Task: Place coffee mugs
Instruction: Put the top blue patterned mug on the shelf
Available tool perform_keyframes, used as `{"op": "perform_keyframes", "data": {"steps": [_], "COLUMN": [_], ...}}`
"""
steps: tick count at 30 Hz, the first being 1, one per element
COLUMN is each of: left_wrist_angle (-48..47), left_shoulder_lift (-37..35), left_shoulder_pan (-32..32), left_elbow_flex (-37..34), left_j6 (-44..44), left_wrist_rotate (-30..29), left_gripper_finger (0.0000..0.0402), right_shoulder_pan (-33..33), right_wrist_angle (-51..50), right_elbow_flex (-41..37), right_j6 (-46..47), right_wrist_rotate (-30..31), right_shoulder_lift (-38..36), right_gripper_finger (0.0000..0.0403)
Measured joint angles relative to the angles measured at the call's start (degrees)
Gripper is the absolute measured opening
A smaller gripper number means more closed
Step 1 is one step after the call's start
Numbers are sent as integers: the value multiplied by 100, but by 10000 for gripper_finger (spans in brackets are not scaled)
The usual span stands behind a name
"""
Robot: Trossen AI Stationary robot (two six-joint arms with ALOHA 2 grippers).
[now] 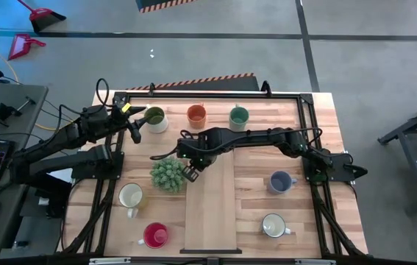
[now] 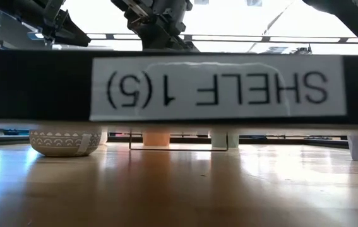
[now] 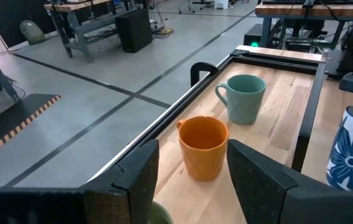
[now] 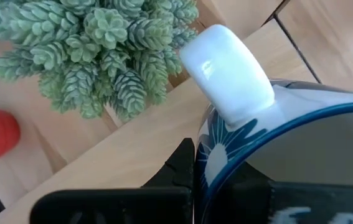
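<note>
My right gripper (image 1: 192,171) reaches to the table's middle and is shut on a white mug with blue flowers (image 4: 301,124), right beside the spiky plant (image 1: 168,175). The same mug (image 3: 352,149) shows in the left wrist view. At the far left my left gripper (image 1: 136,124) stands open just next to the olive mug (image 1: 154,118). An orange mug (image 1: 196,114) and a teal mug (image 1: 238,115) stand upright along the far edge. A blue-grey mug (image 1: 280,181), two cream mugs (image 1: 130,196) (image 1: 273,225) and a red mug (image 1: 155,235) stand nearer. My right gripper pinches the flowered mug's wall at the rim (image 4: 208,155), next to its white handle (image 4: 226,71). One finger (image 4: 182,168) is outside; the other is hidden inside the mug. The fingers come steeply from above. The mug hangs upright below them, apparently clear of the table.
A lighter wooden board (image 1: 212,213) runs down the table's middle from the gripper to the near edge. Black frame rails (image 1: 311,132) border the table. In the low view a labelled shelf bar (image 2: 216,85) hides the mugs above their lower parts.
</note>
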Motion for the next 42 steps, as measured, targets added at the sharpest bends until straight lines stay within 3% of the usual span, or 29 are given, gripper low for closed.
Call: {"op": "perform_keyframes", "data": {"steps": [32, 42], "left_wrist_angle": [21, 21], "left_shoulder_lift": [-1, -2], "left_shoulder_pan": [-2, -2], "left_elbow_flex": [4, 4], "left_j6": [15, 15], "left_wrist_rotate": [-2, -2], "left_gripper_finger": [179, 179], "right_shoulder_pan": [74, 76], "right_wrist_angle": [27, 193], "right_elbow_flex": [-9, -7], "right_j6": [166, 127], "right_wrist_rotate": [204, 252], "right_shoulder_lift": [155, 155], "right_gripper_finger": [1, 57]}}
